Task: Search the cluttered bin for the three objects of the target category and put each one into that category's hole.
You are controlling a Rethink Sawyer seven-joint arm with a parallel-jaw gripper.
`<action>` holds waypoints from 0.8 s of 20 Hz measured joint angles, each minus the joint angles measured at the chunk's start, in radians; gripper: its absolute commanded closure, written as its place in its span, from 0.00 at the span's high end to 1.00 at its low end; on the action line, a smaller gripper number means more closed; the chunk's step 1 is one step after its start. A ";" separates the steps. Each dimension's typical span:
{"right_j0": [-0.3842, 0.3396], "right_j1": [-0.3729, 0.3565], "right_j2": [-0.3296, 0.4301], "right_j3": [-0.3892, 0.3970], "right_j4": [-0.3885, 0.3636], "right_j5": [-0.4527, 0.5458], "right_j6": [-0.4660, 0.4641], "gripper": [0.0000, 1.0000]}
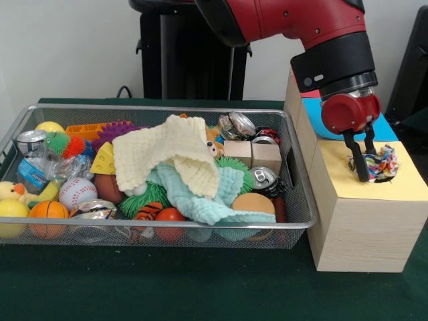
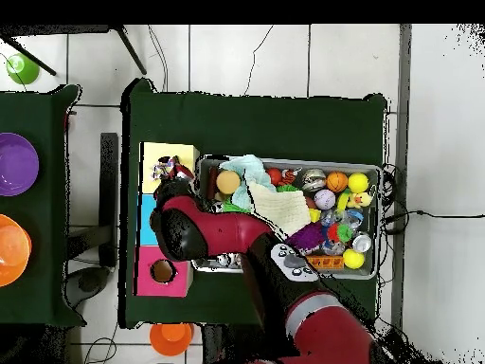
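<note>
The wire mesh bin is full of toys, cans and balls; it also shows in the overhead view. My gripper hangs over the yellow top of the wooden box, right of the bin. It is open at a patterned cloth bundle, which rests at the round hole and hides most of it. The overhead view shows the bundle on the yellow top, with my gripper under the arm. No other patterned bundle shows in the bin.
A cream cloth and a mint cloth lie over the bin's middle. The blue-topped box stands behind the yellow one, and the red-topped hole beyond it. Purple and orange bowls sit on a side table.
</note>
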 measured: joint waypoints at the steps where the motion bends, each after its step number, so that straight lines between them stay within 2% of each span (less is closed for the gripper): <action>1: 0.015 -0.002 -0.015 -0.006 0.002 0.000 0.000 1.00; 11: 0.080 -0.007 -0.087 -0.040 0.002 0.007 0.000 1.00; 16: 0.113 -0.018 -0.120 -0.071 0.008 0.076 0.000 1.00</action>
